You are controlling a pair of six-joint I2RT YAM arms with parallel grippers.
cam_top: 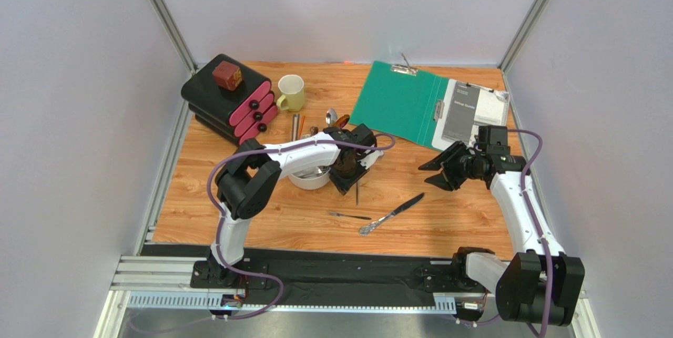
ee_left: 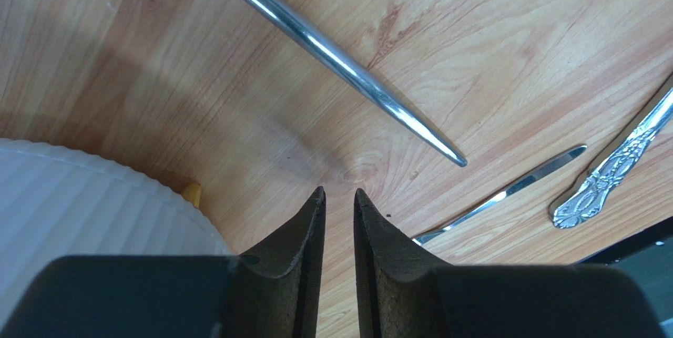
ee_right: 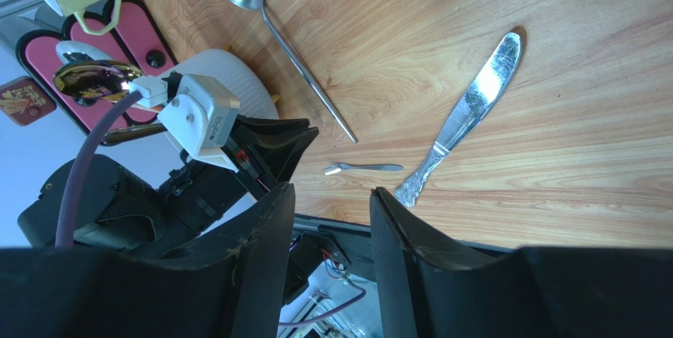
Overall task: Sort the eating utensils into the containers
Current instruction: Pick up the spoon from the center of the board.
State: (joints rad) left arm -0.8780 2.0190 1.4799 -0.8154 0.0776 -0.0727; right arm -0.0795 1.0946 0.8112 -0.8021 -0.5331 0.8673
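Observation:
The round white holder (cam_top: 310, 178) sits mid-table under my left arm; its ribbed wall (ee_left: 79, 212) fills the lower left of the left wrist view. My left gripper (cam_top: 348, 179) hangs just right of it, jaws a narrow gap apart with only bare wood between them (ee_left: 338, 193). A long silver spoon (ee_right: 276, 38) lies ahead of its fingertips, handle (ee_left: 340, 70) slanting across. A silver knife (cam_top: 392, 214) and a small fork (cam_top: 350, 216) lie nearer the front. My right gripper (cam_top: 433, 175) hovers open and empty (ee_right: 332, 193) at the right.
A pale yellow mug (cam_top: 291, 92) and a black-and-pink stack (cam_top: 231, 101) stand at the back left. A green clipboard folder (cam_top: 403, 101) with papers lies at the back right. More utensils (cam_top: 298, 123) rest behind the holder, a gold spoon (ee_right: 91, 78) among them.

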